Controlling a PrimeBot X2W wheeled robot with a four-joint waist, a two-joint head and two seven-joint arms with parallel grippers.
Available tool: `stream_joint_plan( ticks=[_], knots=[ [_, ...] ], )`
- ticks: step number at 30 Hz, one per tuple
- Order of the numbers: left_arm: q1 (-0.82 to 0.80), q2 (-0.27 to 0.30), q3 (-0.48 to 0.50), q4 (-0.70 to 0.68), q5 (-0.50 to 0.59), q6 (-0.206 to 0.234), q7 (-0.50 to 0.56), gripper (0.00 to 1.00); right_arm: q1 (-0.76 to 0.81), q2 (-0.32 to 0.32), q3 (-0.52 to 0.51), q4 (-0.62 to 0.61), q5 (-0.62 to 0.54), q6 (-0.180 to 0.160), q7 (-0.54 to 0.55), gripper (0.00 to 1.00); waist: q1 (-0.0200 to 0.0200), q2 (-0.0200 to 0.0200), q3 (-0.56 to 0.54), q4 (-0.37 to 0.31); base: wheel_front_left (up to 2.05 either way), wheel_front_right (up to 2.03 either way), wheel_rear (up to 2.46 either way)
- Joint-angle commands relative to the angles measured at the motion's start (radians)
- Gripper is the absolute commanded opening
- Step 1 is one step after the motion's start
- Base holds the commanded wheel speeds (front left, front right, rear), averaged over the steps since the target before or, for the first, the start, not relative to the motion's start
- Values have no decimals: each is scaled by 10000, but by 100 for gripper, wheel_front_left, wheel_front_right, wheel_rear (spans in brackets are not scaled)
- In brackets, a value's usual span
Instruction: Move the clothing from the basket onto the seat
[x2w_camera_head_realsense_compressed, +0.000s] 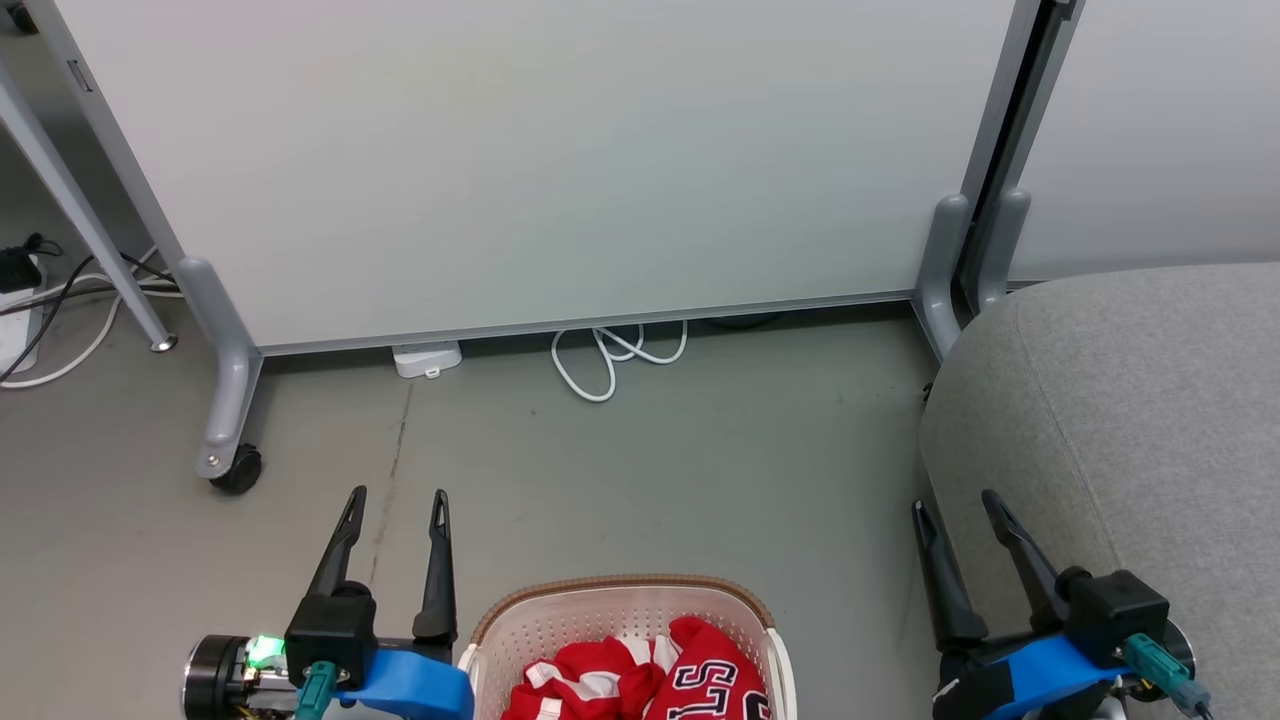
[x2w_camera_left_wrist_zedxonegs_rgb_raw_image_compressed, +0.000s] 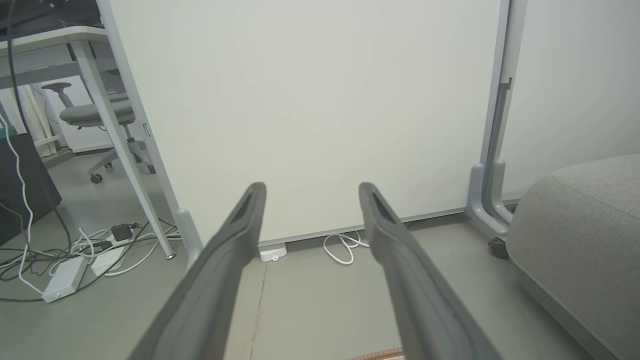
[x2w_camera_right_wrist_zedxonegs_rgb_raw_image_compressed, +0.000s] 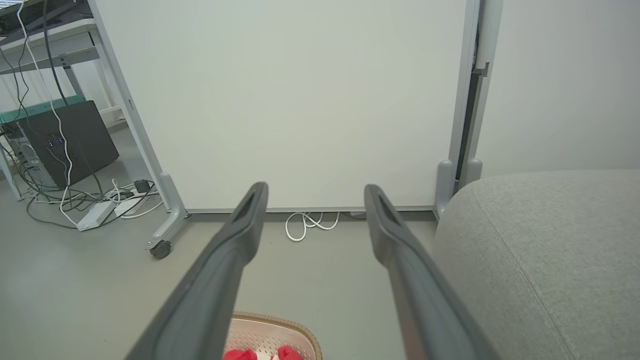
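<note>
The cream basket (x2w_camera_head_realsense_compressed: 610, 608) with a brown rim sits at the bottom middle of the head view, and its rim (x2w_camera_right_wrist_zedxonegs_rgb_raw_image_compressed: 280, 320) peeks into the right wrist view. Red clothing (x2w_camera_head_realsense_compressed: 640, 675) with white trim and block letters lies bunched inside it; a bit of the red clothing (x2w_camera_right_wrist_zedxonegs_rgb_raw_image_compressed: 262, 354) also shows there. The big grey seat (x2w_camera_head_realsense_compressed: 1140, 420) fills the right side, also seen as the seat (x2w_camera_left_wrist_zedxonegs_rgb_raw_image_compressed: 590, 230) and seat (x2w_camera_right_wrist_zedxonegs_rgb_raw_image_compressed: 545, 255). My left gripper (x2w_camera_head_realsense_compressed: 397, 497) hangs open just left of the basket, empty. My right gripper (x2w_camera_head_realsense_compressed: 955, 503) is open at the seat's near edge, empty.
Pale partition panels (x2w_camera_head_realsense_compressed: 540, 160) on castor feet (x2w_camera_head_realsense_compressed: 235, 468) stand behind. A white cable coil (x2w_camera_head_realsense_compressed: 610, 355) and a small white box (x2w_camera_head_realsense_compressed: 427, 358) lie at the panel's base. Cables and power strips (x2w_camera_left_wrist_zedxonegs_rgb_raw_image_compressed: 75, 260) clutter the floor far left, near a table leg (x2w_camera_head_realsense_compressed: 90, 230).
</note>
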Motion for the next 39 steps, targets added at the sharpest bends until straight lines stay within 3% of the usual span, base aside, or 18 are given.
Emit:
stream_joint_plan(
  ticks=[1, 20, 33, 39],
  knots=[
    [-4, 7, 13, 33, 26, -17, -52, 100, 32, -56, -3, 48, -29, 4, -54, 100, 0, 0, -7, 2, 0, 0, 0],
    [-186, -33, 41, 394, 72, -213, -52, 100, -55, -54, 3, 296, 38, 4, -49, 100, 0, 0, 21, -9, 0, 0, 0],
    [-1463, 402, -762, 1736, 462, -971, -52, 100, -247, -54, 13, 245, -111, 4, -48, 100, 0, 0, 524, -524, 0, 0, 0],
    [-2375, 713, -1514, 2639, 705, -1242, -51, 100, -561, -51, -41, 101, -146, 4, -48, 100, 0, 0, 1309, -879, 0, 0, 0]
  ],
)
